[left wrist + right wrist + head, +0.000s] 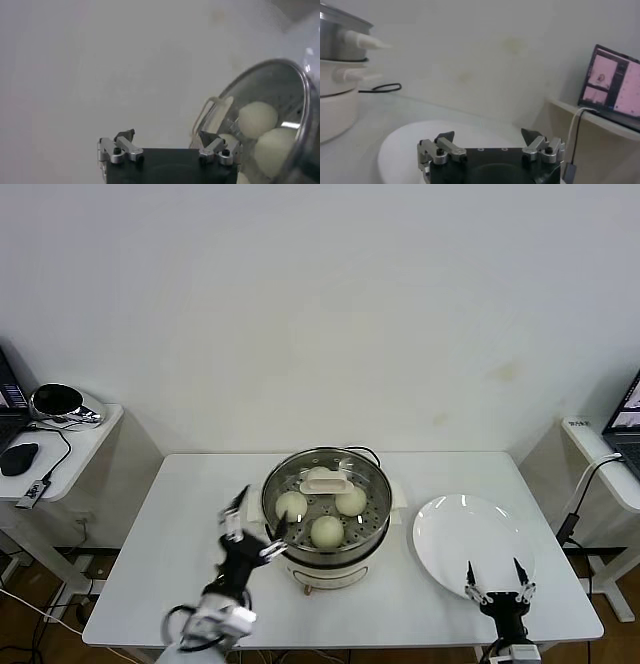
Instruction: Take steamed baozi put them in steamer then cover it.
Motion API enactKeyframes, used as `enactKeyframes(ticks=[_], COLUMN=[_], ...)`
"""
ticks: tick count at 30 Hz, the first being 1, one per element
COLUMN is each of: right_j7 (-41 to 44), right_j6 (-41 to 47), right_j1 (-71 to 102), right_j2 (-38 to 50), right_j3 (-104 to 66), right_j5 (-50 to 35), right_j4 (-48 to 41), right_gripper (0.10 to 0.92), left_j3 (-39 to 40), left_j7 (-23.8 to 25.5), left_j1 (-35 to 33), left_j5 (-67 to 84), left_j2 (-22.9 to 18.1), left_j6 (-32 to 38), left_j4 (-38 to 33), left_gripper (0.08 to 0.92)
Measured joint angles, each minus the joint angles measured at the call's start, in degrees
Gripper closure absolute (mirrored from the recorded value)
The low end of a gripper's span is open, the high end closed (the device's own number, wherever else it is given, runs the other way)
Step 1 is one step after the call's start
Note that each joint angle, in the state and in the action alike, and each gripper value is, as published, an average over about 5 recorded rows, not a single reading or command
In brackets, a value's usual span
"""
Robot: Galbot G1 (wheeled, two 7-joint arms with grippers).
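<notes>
The steamer (325,556) stands mid-table on its white base. The cover (328,481) lies on top of it, cream handle up. Through the glass I see three baozi (291,505) on the perforated tray. My left gripper (257,525) is open just left of the steamer's rim, holding nothing. In the left wrist view the gripper (168,134) is empty, with the steamer's rim (304,95) and baozi (257,119) close beside one finger. My right gripper (496,577) is open at the near edge of the white plate (470,529); in the right wrist view the gripper (487,134) is empty.
The plate (410,142) is bare. A black cord (382,88) runs behind the steamer (340,35). Side tables flank the main table: the left one holds a mouse (18,457) and a cable, the right one a laptop (615,82).
</notes>
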State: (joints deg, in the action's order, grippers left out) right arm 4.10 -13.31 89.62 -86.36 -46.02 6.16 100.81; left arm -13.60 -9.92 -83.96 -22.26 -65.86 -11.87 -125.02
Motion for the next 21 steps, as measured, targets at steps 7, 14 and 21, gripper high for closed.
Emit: enactKeyframes(ticks=[7, 14, 21], right_j7=[2.44, 3.62, 4.08], right_j6=[1.63, 3.14, 4.77], right_j1=[2.46, 5.67, 8.61], right_j2=[2.02, 4.45, 5.78], right_j3=[2.90, 7.17, 10.98], right_j5=[-3.34, -6.99, -9.47], right_j4=[1.57, 4.33, 7.47], right_gripper=[0.203, 0.203, 0.203], left_j3=[-7.53, -11.83, -14.21], left_j7=[-4.47, -4.80, -3.66], left_j1=[-13.34, -19.67, -22.31], left_j5=[16.34, 25.73, 30.73], left_j2=[-2.37, -4.77, -6.10], left_j6=[8.94, 14.83, 16.94], left_j4=[-0.95, 1.43, 3.59], left_gripper=[0.177, 0.177, 0.177])
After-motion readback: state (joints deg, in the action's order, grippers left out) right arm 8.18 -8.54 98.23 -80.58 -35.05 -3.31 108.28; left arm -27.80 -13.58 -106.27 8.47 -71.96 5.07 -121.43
